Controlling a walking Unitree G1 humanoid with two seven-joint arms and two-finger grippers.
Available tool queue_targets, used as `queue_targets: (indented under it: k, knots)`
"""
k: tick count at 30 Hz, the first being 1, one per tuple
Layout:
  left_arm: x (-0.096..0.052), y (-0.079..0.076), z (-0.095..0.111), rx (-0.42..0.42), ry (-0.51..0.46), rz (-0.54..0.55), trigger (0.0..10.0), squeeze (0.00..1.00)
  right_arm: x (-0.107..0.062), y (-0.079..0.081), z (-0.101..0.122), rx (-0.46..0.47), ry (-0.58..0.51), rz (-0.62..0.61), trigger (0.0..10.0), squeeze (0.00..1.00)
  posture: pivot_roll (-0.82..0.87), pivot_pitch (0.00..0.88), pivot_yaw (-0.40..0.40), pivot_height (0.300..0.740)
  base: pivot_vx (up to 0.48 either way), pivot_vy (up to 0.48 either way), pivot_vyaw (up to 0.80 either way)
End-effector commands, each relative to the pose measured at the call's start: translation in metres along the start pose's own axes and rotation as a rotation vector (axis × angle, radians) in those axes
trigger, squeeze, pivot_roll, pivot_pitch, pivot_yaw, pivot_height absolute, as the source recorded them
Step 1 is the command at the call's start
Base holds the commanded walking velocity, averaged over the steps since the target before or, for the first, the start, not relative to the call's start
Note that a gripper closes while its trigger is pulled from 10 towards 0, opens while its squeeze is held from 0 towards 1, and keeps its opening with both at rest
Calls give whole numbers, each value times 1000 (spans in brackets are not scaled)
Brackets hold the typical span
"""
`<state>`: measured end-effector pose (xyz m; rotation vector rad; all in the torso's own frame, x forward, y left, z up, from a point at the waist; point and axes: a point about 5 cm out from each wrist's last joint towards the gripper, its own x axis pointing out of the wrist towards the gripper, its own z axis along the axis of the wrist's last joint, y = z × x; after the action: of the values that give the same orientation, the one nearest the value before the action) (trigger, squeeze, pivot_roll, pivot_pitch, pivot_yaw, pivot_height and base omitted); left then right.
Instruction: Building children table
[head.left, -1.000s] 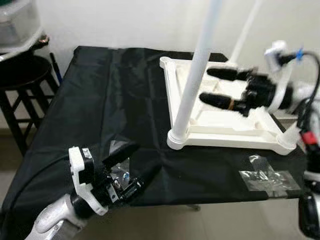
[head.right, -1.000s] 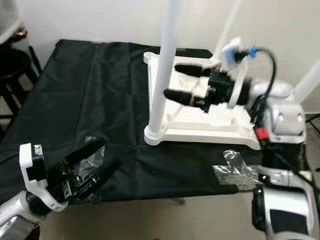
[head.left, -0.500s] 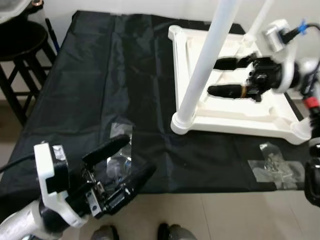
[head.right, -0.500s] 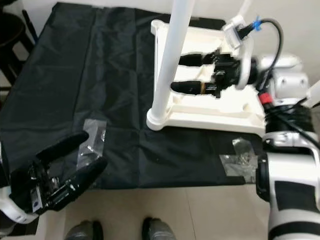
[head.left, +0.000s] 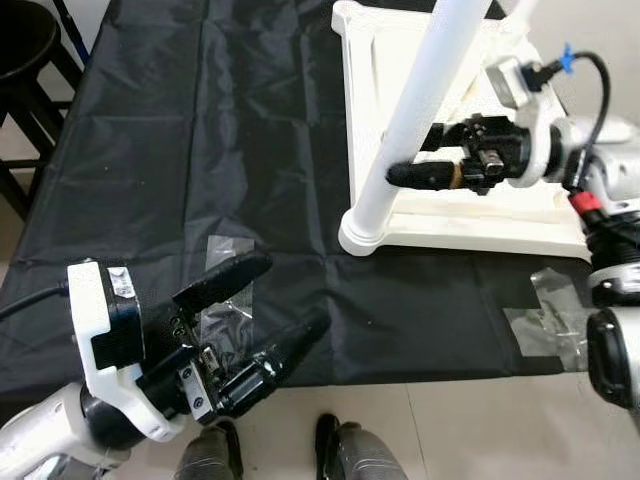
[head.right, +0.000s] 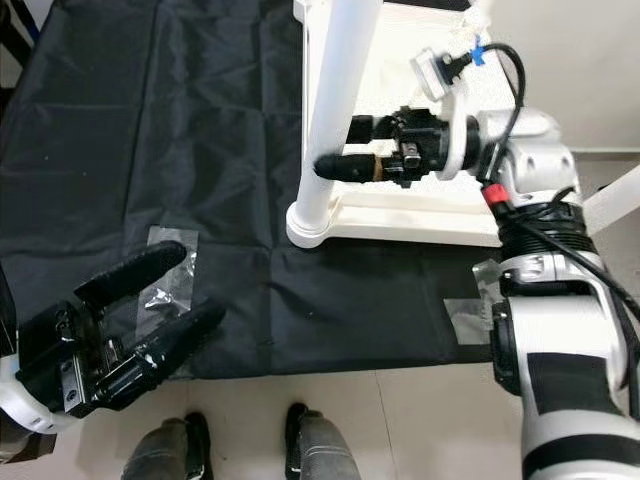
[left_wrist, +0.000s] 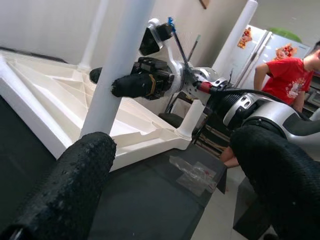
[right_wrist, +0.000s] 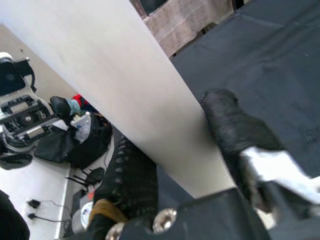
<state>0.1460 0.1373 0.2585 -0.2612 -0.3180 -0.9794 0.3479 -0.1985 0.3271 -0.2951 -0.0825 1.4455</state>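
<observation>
A white children's table (head.left: 520, 215) lies upside down on the black-covered work table (head.left: 150, 150). One white leg (head.left: 415, 110) stands upright in its near-left corner. My right gripper (head.left: 408, 152) reaches in from the right, one finger in front of that leg and one behind, shut on it. The right wrist view has the leg (right_wrist: 100, 70) pressed between both fingers. Low at the front left, my left gripper (head.left: 290, 292) hangs open above a clear bag of hardware (head.left: 225, 322), holding nothing.
A second clear bag (head.left: 550, 320) lies at the front right of the cloth. A dark stool (head.left: 20, 40) stands off the far left. Two black shoes (head.left: 345, 455) are on the floor by the front edge. A person in a red shirt (left_wrist: 280, 75) stands behind.
The camera has tilted down and moved closer. My right gripper slid left over the tabletop and now clasps the leg. My left gripper stays open near the front edge.
</observation>
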Motion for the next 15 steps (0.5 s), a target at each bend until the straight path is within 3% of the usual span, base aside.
queue_targets:
  k: [1,9,10,11,12,13,14,15]
  knots:
    - [3,-3,-2,-12,11,-24,10000,0,-8,8,5,-34,-7,29,0,0,17,293,-120,740,0,0,0]
    - [9,3,-5,-12,-6,-33,10000,0,-19,24,-11,-19,48,-6,0,0,-42,221,-133,740,0,0,0]
    - [12,6,-8,-10,-15,-40,10000,0,-21,34,-23,20,79,-111,0,0,-58,192,-159,740,0,0,0]
    - [14,8,-10,0,-21,-46,10000,0,-8,42,-42,54,84,-403,0,0,-50,162,-204,740,0,0,0]
    - [14,8,-10,0,-21,-46,10000,0,-8,42,-42,54,84,-403,0,0,-50,162,-204,740,0,0,0]
    - [16,11,-12,4,-31,-49,10000,0,-6,44,-62,38,119,-939,0,0,-50,136,-216,740,0,0,0]
    - [16,11,-12,4,-31,-49,10000,0,-6,44,-62,38,119,-939,0,0,-50,136,-216,740,0,0,0]
    - [19,14,-14,12,-43,-48,10000,0,7,79,-108,250,159,-1179,0,0,-76,121,-189,740,0,0,0]
